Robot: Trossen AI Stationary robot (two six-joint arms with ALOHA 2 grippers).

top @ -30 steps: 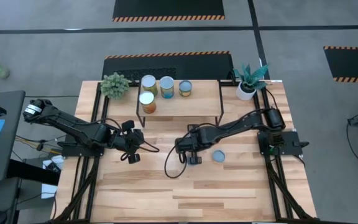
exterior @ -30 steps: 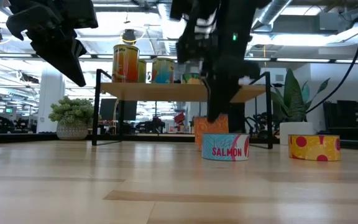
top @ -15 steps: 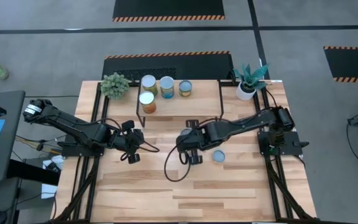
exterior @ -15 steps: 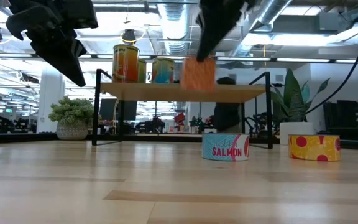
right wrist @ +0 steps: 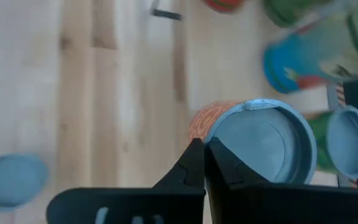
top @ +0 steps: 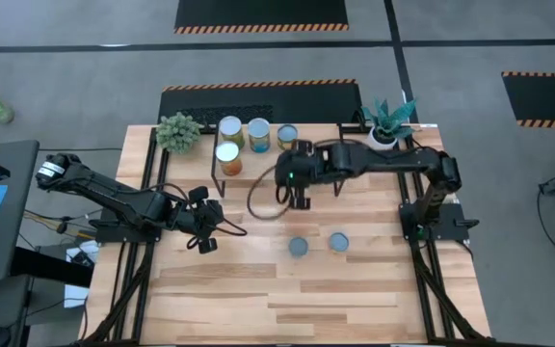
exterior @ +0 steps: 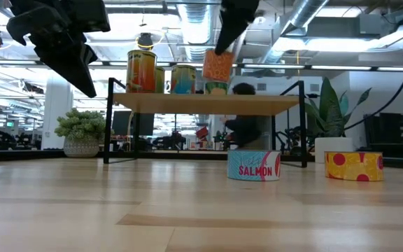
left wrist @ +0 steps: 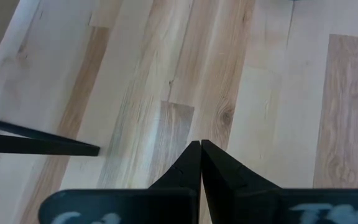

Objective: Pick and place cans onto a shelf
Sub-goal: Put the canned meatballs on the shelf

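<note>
low view: right jaws grip orange can (exterior: 217, 65) above shelf (exterior: 205, 104); left jaws clenched.

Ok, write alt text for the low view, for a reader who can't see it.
The right gripper holds an orange can in the air just above the shelf, where other cans already stand. Two flat tins sit on the table and the left gripper hangs at upper left.

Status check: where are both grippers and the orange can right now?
Right gripper shut on orange can, held above the shelf. Left gripper shut, empty, over the table. Four cans on shelf; landing spot looks open.
</note>
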